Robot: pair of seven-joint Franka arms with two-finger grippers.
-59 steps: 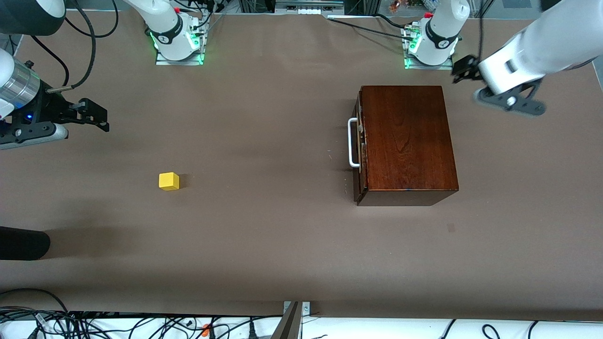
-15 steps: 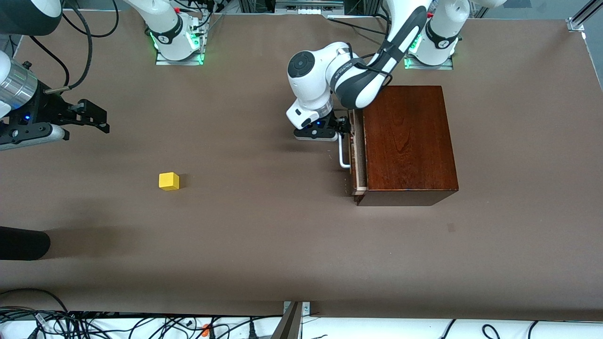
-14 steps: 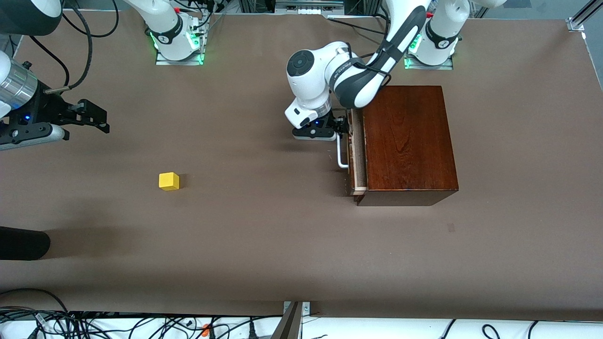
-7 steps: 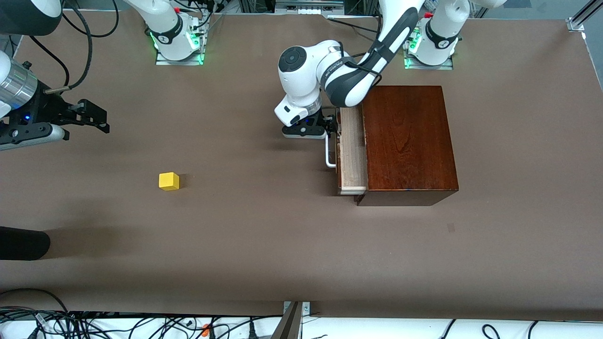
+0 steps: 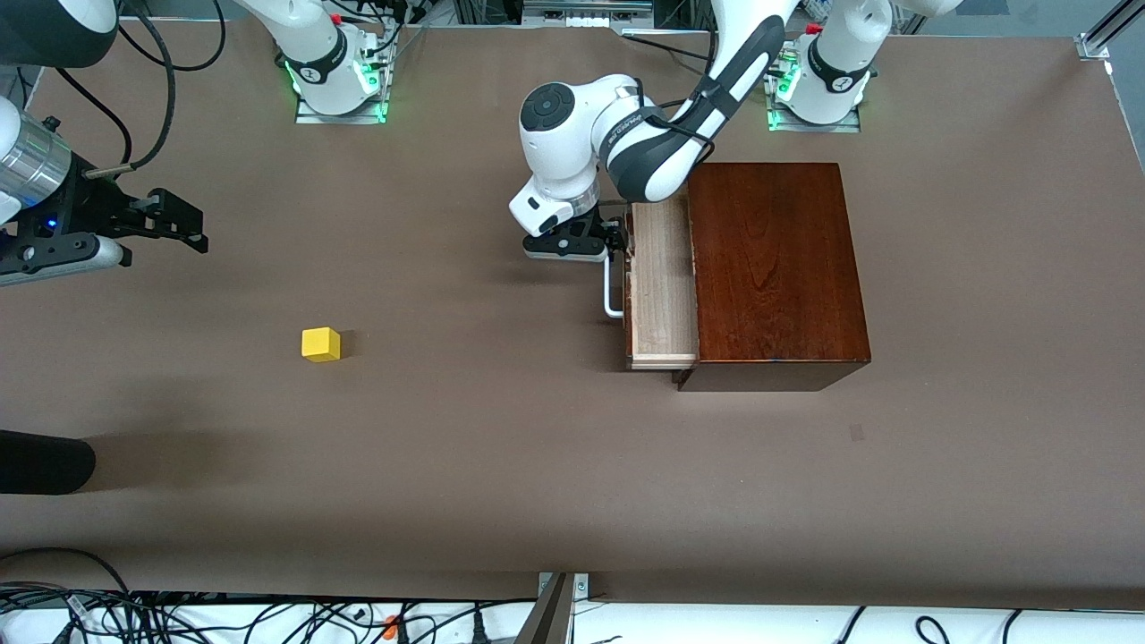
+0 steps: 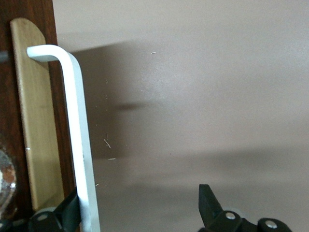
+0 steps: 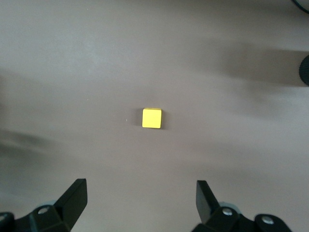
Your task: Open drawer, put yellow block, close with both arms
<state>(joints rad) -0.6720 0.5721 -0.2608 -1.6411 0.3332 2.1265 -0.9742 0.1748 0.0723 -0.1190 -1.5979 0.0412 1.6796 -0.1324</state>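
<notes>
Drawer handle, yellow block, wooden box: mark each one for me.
drawer handle [image 5: 607, 288], front view, on the white bar's straight stretch.
yellow block [image 5: 320, 343], front view, middle of its top face.
wooden box [image 5: 774, 259], front view, middle of its glossy lid.

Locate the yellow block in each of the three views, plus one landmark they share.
Front view: the block sits on the table toward the right arm's end, nearer the camera than the right gripper.
Left wrist view: not in it; only the handle, the drawer front and the table show.
Right wrist view: the block lies mid-picture, ahead of the open fingers.
Shared landmark: the brown table.
</notes>
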